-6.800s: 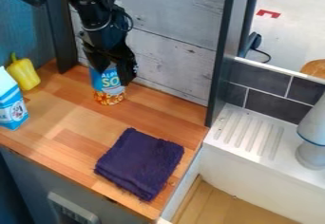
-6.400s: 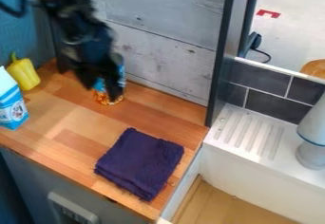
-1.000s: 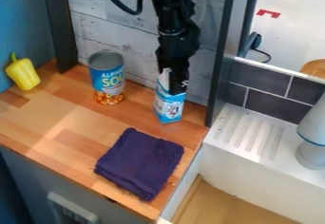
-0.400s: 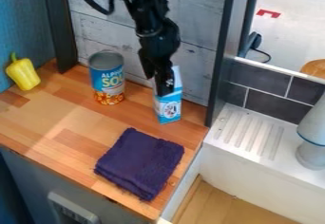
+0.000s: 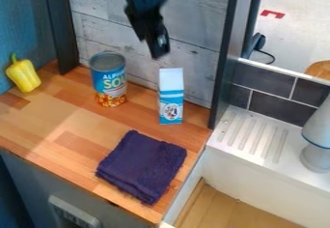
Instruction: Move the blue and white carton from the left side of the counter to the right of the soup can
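Inspected: your end effector (image 5: 155, 47) hangs above the gable-top carton (image 5: 171, 96), apart from it; whether wide or narrow, you cannot tell. The carton stands upright on the wooden bench (image 5: 64, 113) between the tin can (image 5: 109, 79) and dark post (image 5: 222, 63) (folded purple cloth (image 5: 142, 166) nearer the camera).

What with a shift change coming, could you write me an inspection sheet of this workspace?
Surface: wooden counter, small dark mark at its front edge.
Nearest item: milk carton, upright by the plank wall.
Other items: soup can upright; yellow bell pepper stem up; dark purple towel folded flat.
Pincer: above the counter, holding nothing.
Cables: thin black cord beyond the dark partition, off the counter.
Surroundings: white ribbed drainboard at right.
Spills: nothing seen.
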Motion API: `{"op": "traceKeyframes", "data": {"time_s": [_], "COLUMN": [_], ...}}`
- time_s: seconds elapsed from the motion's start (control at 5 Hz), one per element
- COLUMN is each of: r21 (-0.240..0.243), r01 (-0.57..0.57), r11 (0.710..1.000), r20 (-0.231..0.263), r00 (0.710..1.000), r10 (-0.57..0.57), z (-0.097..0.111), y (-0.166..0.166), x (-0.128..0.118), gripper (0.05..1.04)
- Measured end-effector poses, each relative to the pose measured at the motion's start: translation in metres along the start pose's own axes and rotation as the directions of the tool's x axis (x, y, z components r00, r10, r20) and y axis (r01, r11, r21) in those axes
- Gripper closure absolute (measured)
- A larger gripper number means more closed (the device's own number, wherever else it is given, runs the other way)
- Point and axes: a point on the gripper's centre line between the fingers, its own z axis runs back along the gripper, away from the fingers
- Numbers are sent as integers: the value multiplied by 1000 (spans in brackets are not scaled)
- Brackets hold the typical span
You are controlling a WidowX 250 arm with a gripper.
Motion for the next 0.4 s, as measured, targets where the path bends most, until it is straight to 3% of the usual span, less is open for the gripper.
{"op": "traceKeyframes", "data": {"time_s": [0.2, 0.4], "r21": [17, 126], "r01": [-81, -261], "r11": [997, 957], "r20": [48, -161], "r00": [996, 946], "r10": [80, 280], "z": [59, 109], "y": [10, 29], "x": [-13, -48], "gripper": [79, 79]}}
